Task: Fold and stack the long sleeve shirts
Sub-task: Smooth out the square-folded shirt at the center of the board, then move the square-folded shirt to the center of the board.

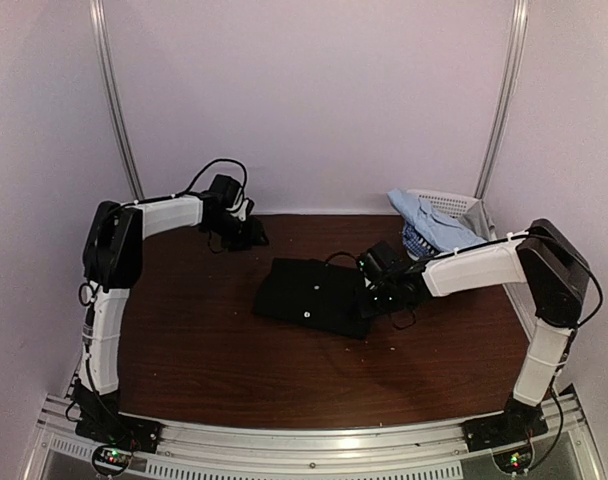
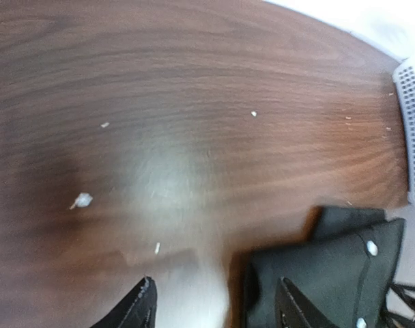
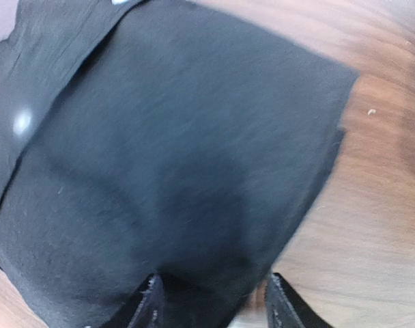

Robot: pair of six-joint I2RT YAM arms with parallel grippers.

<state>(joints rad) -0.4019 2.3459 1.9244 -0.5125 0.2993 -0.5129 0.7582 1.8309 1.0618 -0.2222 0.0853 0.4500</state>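
The black shirt [image 1: 314, 295] lies folded into a flat rectangle at the middle of the table, with small pale buttons showing. My right gripper [image 1: 382, 290] is open at the shirt's right edge. In the right wrist view its jaws [image 3: 214, 304] stand wide apart just above the black cloth [image 3: 173, 150], holding nothing. My left gripper [image 1: 246, 235] is open and empty at the back left, apart from the shirt. Its wrist view [image 2: 218, 311] shows bare table and a corner of the black shirt [image 2: 330, 266]. The pale blue shirt [image 1: 431, 218] and the patterned shirt [image 1: 416, 241] hang out of the basket.
A white lattice basket [image 1: 452, 204] stands at the back right corner against the wall, and its edge shows in the left wrist view [image 2: 413, 137]. The brown wooden table [image 1: 204, 340] carries a few small white specks [image 2: 81, 201]. Walls close in on the back and sides.
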